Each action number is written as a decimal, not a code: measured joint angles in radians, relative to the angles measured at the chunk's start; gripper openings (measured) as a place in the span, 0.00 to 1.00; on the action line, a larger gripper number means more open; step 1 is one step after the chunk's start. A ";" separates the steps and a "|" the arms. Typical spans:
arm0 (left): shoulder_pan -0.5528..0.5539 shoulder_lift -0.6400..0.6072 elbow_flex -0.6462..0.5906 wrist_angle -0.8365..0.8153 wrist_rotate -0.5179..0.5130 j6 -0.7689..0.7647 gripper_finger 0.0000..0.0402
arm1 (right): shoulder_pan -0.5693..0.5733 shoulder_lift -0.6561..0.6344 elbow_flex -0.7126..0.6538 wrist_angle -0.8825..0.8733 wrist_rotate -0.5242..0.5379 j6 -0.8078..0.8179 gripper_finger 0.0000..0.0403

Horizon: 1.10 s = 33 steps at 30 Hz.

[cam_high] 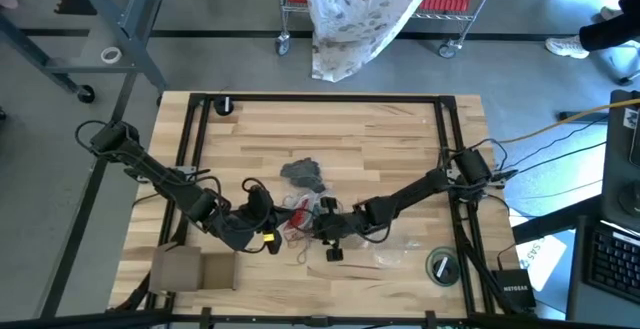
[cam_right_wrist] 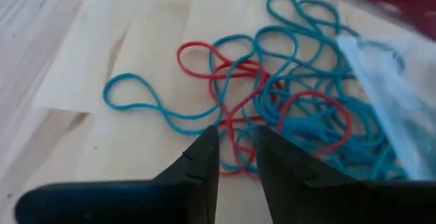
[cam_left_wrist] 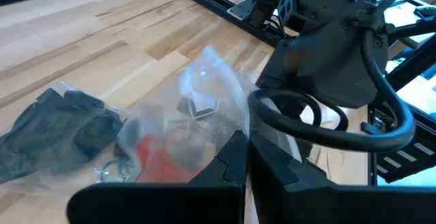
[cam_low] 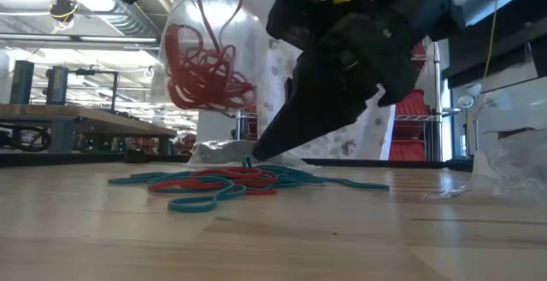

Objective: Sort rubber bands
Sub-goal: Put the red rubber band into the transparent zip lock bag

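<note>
Picking step, I judge. My right gripper is nose-down on the pile of bands, red and teal tangled on the wood near table centre, toward 6 o'clock. Its jaws stand narrowly apart with a red strand running between the tips; nothing is pinched that I can see.

My left gripper holds a clear bag up off the table at about 9 o'clock of the pile. Its jaws are closed on the bag's edge, and a bunch of red bands hangs inside it (the low view shows this best).

Next move: close on one red band alone and lift it clear. The teal loops cross it everywhere, so I expect others to drag along.

Nearby: a bag of dark bands at 12 o'clock, a cardboard box at 8. The held bag's corner overlaps the pile's edge.
</note>
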<state>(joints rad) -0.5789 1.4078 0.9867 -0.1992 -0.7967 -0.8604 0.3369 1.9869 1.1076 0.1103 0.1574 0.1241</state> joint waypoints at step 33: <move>-0.004 0.000 0.000 0.001 0.002 -0.004 0.00 | 0.045 -0.152 0.000 -0.058 0.035 -0.155 0.00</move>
<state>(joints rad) -0.5831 1.4075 0.9867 -0.1982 -0.7952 -0.8646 0.3822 1.8351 1.1081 0.0526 0.1925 -0.0307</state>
